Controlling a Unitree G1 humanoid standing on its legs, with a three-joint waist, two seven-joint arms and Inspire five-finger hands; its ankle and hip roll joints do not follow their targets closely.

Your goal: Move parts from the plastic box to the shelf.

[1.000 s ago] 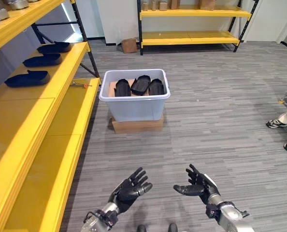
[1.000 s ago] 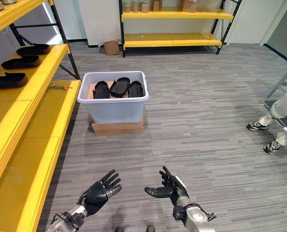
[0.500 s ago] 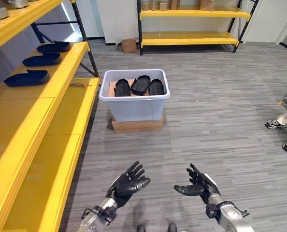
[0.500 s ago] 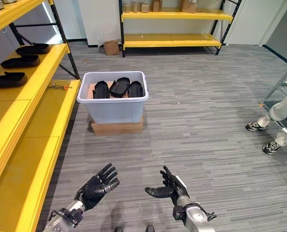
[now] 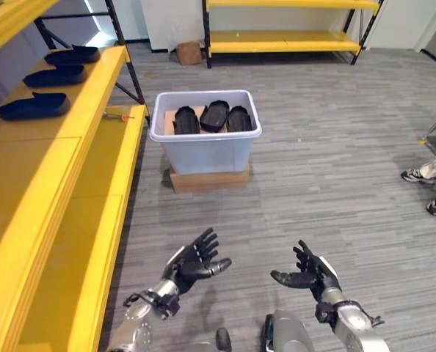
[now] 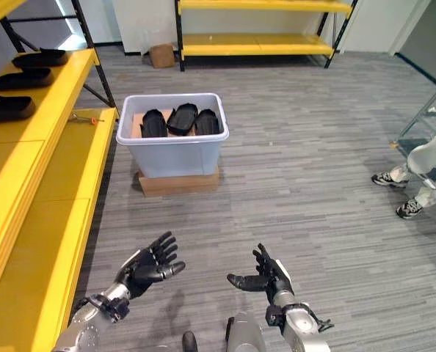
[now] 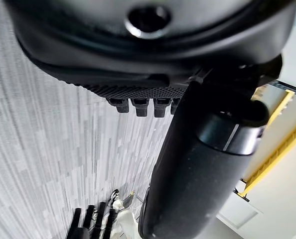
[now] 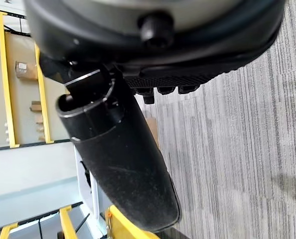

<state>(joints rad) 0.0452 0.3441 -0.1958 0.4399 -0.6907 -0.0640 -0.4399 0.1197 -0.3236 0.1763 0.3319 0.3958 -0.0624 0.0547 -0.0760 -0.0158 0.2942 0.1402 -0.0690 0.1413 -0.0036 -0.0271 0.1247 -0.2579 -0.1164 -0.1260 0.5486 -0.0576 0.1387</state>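
Note:
A pale plastic box [image 5: 205,150] stands on a cardboard base on the floor ahead, with three black parts [image 5: 215,117] inside it. Three more black parts [image 5: 33,106] lie in a row on the yellow shelf [image 5: 53,191] at my left. My left hand [image 5: 192,262] and right hand [image 5: 310,273] hover high over the carpet, well short of the box, both open, palms facing each other and holding nothing. The left hand [image 7: 153,59] and the right hand [image 8: 138,69] fill their wrist views with fingers straight.
A small orange-handled tool [image 5: 120,115] lies on the lower shelf board near the box. A second yellow rack [image 5: 291,37] stands at the far wall with a cardboard box [image 5: 189,53] beside it. A person's shoes [image 5: 418,176] show at the right.
The camera has tipped downward and come a bit nearer the box. Both hands stay open; the left one has shifted slightly.

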